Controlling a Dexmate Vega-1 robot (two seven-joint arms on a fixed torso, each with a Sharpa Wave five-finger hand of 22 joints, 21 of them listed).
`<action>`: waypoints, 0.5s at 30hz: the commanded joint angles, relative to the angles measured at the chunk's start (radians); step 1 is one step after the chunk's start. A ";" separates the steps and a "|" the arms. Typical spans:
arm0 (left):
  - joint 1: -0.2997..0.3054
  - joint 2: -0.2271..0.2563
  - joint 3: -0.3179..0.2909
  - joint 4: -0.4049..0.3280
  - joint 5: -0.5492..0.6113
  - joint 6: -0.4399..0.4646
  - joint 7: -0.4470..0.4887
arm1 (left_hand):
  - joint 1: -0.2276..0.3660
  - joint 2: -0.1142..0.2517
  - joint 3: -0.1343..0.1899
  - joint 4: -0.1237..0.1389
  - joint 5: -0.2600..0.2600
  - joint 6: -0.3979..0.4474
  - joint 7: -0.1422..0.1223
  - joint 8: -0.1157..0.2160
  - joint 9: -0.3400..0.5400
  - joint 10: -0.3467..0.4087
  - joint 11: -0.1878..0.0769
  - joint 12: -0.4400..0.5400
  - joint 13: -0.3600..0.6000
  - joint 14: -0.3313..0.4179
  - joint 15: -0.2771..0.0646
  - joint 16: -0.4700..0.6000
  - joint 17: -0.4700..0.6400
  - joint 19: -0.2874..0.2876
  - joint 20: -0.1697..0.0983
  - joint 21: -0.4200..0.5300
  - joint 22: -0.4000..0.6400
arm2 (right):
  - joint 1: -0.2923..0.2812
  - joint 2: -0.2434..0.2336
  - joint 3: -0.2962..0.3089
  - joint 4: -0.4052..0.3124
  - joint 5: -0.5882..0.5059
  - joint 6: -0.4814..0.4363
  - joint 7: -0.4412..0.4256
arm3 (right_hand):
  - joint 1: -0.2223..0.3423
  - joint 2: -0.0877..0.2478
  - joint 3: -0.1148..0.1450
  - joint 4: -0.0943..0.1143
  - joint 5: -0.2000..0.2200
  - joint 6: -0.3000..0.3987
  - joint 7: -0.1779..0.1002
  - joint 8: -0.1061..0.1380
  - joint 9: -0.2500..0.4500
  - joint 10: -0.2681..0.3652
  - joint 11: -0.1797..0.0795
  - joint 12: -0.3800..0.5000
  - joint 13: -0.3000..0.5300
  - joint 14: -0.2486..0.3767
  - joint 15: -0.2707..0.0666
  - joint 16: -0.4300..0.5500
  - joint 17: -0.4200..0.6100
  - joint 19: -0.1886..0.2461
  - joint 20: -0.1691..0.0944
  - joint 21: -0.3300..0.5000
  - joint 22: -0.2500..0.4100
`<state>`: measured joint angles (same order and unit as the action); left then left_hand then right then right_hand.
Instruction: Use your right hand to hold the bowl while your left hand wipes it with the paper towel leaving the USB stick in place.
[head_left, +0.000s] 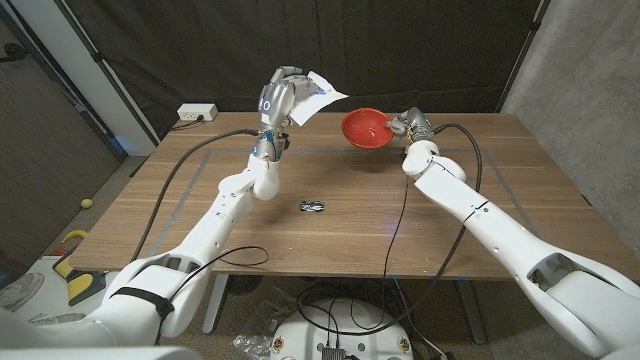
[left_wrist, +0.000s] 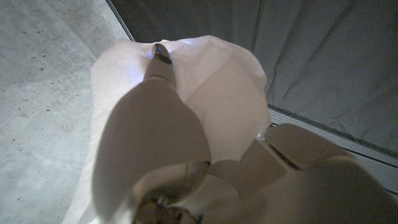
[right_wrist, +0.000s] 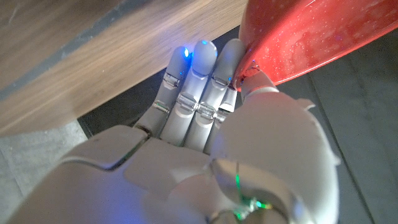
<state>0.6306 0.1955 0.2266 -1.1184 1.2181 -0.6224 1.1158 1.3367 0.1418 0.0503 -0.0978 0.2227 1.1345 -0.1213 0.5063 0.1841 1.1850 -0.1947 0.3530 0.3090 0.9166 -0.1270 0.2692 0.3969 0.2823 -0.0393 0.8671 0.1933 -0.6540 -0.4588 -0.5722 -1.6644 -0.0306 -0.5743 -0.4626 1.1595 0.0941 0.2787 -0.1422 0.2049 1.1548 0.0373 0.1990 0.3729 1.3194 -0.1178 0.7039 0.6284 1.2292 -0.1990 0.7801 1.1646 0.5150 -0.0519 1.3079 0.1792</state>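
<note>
Table (head_left: 480, 190): wooden, fills mid-frame.
Bowl (head_left: 366, 128): red, lifted upper centre, tilted, rim clamped by right robot hand (head_left: 410, 125).
Paper towel (head_left: 318, 100): raised upper centre-left, clutched in left robot hand (head_left: 283, 95).
USB stick (head_left: 312, 206): centre of table; leave it.
Technique: probably brace bowl steady, bring towel across, wipe inside gently.

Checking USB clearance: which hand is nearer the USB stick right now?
Left, by a small margin. The left hand is raised with the paper towel behind and left of the USB stick; the right hand holds the bowl farther back and right.
</note>
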 joint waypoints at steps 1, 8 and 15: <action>0.023 -0.020 -0.026 0.008 -0.068 0.023 0.001 | 0.001 0.000 0.006 -0.003 -0.002 0.012 0.004 -0.004 0.001 0.015 -0.006 0.004 0.006 0.010 -0.114 -0.007 0.007 0.011 -0.035 0.009 0.002 | -0.073 -0.033 0.109 -0.031 0.233 0.161 0.068 | 0.012 0.013 -0.005 0.000 0.004 0.004 0.006 0.002 0.001 -0.003 0.003 -0.003 0.001 0.004 -0.029 -0.008 -0.003 0.000 -0.116 -0.003 0.002; 0.012 0.013 0.043 0.029 -0.195 0.054 0.001 | 0.003 -0.006 0.006 -0.004 -0.004 0.017 0.007 -0.007 0.000 0.016 -0.004 0.001 0.010 0.013 -0.114 -0.009 0.017 0.012 -0.033 0.013 0.001 | -0.105 -0.056 0.137 -0.071 0.324 0.204 0.092 | 0.015 0.013 -0.009 0.000 0.004 0.007 0.008 0.001 0.000 -0.002 0.005 -0.003 0.004 0.014 -0.029 -0.004 0.002 0.000 -0.116 -0.005 0.003; -0.011 0.091 0.190 0.028 -0.493 0.095 -0.060 | 0.012 -0.019 0.004 -0.011 -0.002 0.039 0.007 -0.011 -0.004 0.026 -0.003 -0.008 0.009 0.022 -0.115 -0.003 0.035 0.015 -0.032 0.018 0.001 | -0.125 -0.072 0.156 -0.092 0.410 0.250 0.127 | 0.018 0.014 -0.011 -0.001 0.003 0.005 0.009 0.001 0.002 -0.001 0.005 -0.005 0.004 0.013 -0.029 -0.006 0.002 0.001 -0.117 -0.004 0.004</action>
<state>0.6400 0.2152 0.2756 -1.0981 1.0578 -0.5767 1.1166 1.3444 0.1341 0.0532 -0.1009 0.2225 1.1650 -0.1160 0.5009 0.1804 1.1964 -0.1942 0.3506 0.3178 0.9229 -0.1296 0.2617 0.4239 0.2894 -0.0393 0.8811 0.1932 -0.7381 -0.5012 -0.4606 -1.7170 0.2437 -0.4006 -0.3823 1.1597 0.0940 0.2728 -0.1420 0.2038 1.1552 0.0375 0.1945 0.3704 1.3212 -0.1160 0.6988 0.6299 1.2280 -0.2001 0.7727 1.1637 0.5151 -0.0518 1.3079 0.1792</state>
